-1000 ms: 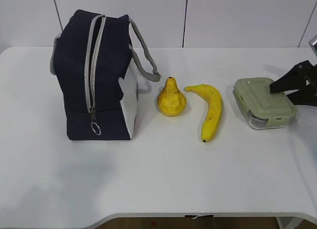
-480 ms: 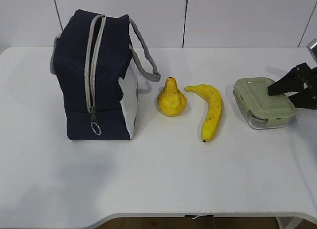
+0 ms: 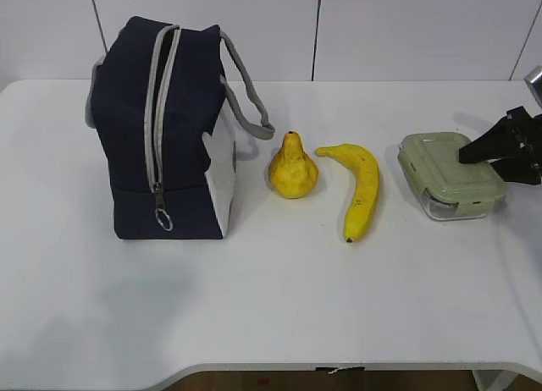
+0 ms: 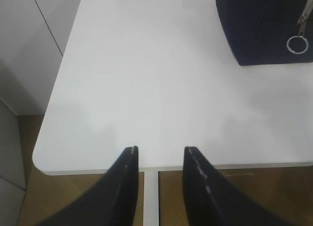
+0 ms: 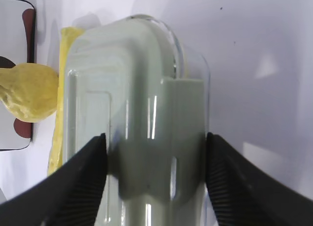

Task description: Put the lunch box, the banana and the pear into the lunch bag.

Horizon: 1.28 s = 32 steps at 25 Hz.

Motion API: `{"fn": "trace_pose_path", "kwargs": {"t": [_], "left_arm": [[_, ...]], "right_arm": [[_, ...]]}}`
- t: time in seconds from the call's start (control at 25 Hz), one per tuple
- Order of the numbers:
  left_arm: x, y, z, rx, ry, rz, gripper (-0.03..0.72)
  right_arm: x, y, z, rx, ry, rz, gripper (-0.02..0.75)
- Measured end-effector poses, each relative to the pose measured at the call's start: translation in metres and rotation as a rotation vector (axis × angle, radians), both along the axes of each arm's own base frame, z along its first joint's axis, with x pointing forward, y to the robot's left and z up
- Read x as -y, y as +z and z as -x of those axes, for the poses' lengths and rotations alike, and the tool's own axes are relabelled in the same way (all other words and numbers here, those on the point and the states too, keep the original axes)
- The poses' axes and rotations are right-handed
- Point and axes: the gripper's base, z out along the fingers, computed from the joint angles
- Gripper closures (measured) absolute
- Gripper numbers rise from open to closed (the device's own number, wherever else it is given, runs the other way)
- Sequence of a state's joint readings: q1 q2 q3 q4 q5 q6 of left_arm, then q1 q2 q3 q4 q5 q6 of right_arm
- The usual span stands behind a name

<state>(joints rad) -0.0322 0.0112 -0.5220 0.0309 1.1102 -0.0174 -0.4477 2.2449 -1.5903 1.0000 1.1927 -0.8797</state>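
Exterior view had the lunch bag (image 3: pixel 161 129) upright at left, the pear (image 3: pixel 293 169) and banana (image 3: pixel 360 188) mid-frame, and at the right edge the right gripper (image 3: pixel 484 157) straddled the lunch box (image 3: pixel 451 174), jaws apart, grip uncertain.

Open tabletop (image 3: pixel 279 306) in front of lunch bag (image 3: pixel 161 129); pear (image 3: pixel 293 168), banana (image 3: pixel 360 188), lunch box (image 3: pixel 449 175) crowd its right side.

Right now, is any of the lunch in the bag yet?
Not yet. The bag looks unzipped. The pear, banana and box sit on the table. The right pincer straddles the box, fingers at its sides. Left: pack all three.
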Motion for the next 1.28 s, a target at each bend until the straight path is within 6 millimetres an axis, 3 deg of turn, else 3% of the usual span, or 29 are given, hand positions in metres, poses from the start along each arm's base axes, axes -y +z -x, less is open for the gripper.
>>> {"fn": "trace_pose_path", "kwargs": {"t": [0.72,1.28], "left_arm": [[0.0000,0.0000,0.0000,0.000,0.000,0.000,0.447],[0.0000,0.0000,0.0000,0.000,0.000,0.000,0.447]], "right_arm": [[0.0007,0.0009,0.0000,-0.001,-0.007,-0.020,0.345],[0.0005,0.0012,-0.0001,0.000,-0.008,-0.024,0.351]]}}
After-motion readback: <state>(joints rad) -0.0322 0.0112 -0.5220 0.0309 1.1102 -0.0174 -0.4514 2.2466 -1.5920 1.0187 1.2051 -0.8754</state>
